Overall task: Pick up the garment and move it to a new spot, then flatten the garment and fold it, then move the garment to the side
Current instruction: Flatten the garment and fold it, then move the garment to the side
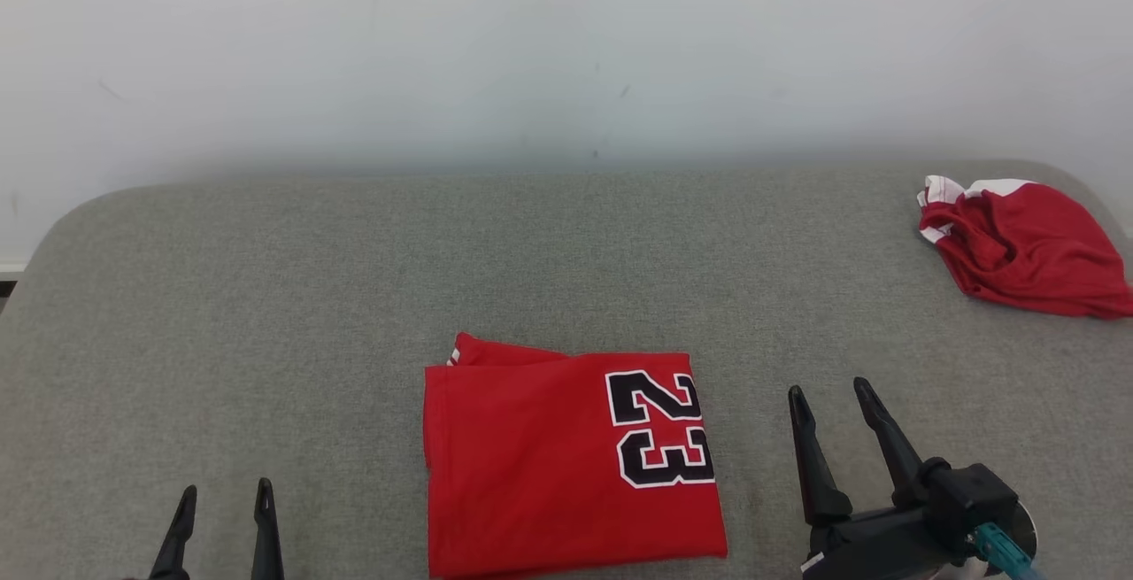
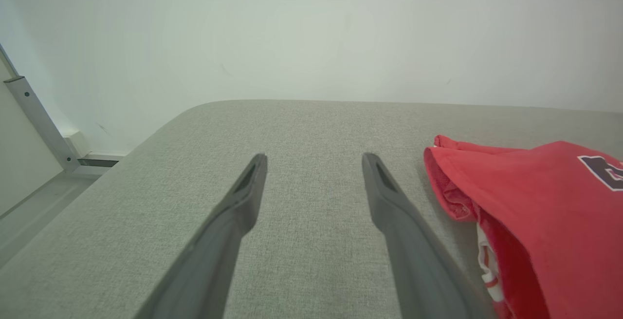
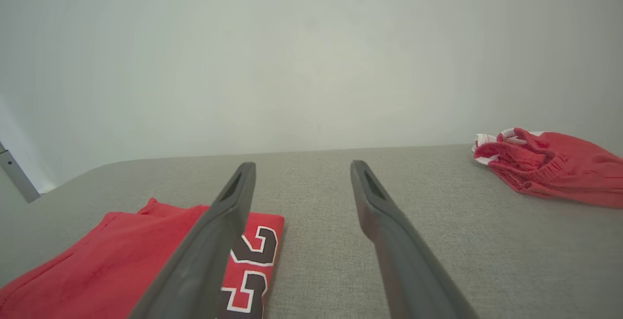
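Two garments: a folded red jersey [image 1: 566, 465] and a crumpled red garment [image 1: 1027, 248] lie well apart on the grey padded surface [image 1: 265, 297].
Folded jersey: it lies flat at the middle of the near edge, folded into a neat rectangle. A black "23" outlined in white sits on its right half, with the digits turned sideways. A lower layer with a bit of white trim pokes out at its far left corner.
Crumpled garment: it is bunched up near the far right corner, with white trim on its far left side. In the head view its right end runs past the frame.
Left gripper [image 1: 226, 488]: it is at the near edge, toward the left corner and apart from the jersey's left side. The fingers are spread with nothing between them. In the left wrist view the jersey's layered left edge lies near the right-hand finger.
Right gripper [image 1: 829, 387]: it is by the near edge, just right of the jersey and clear of the cloth. The fingers are spread and empty, and they point toward the far edge with a slight lean left. Whether the tips touch the surface cannot be told.
Surface: grey woven fabric with rounded far corners.
Wall [image 1: 566, 49]: plain white, rising behind the far edge.
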